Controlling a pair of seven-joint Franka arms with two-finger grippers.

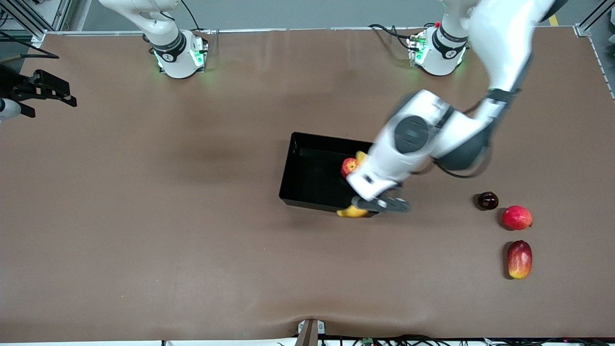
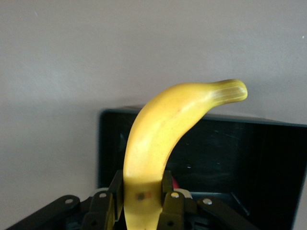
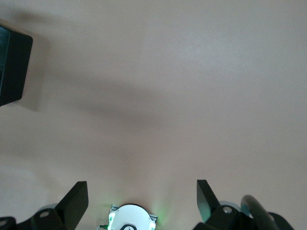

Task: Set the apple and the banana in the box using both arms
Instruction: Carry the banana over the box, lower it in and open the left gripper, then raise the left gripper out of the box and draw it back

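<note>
The black box lies mid-table, and the red-and-yellow apple rests inside it by the wall toward the left arm's end. My left gripper is shut on the yellow banana, holding it over that end of the box. In the left wrist view the banana curves up from between the fingers, with the box under it. My right gripper waits open over the right arm's end of the table. In the right wrist view the gripper holds nothing.
Toward the left arm's end lie a dark round fruit, a pinkish-red round fruit and a red-and-yellow mango. A corner of the box and the right arm's base show in the right wrist view.
</note>
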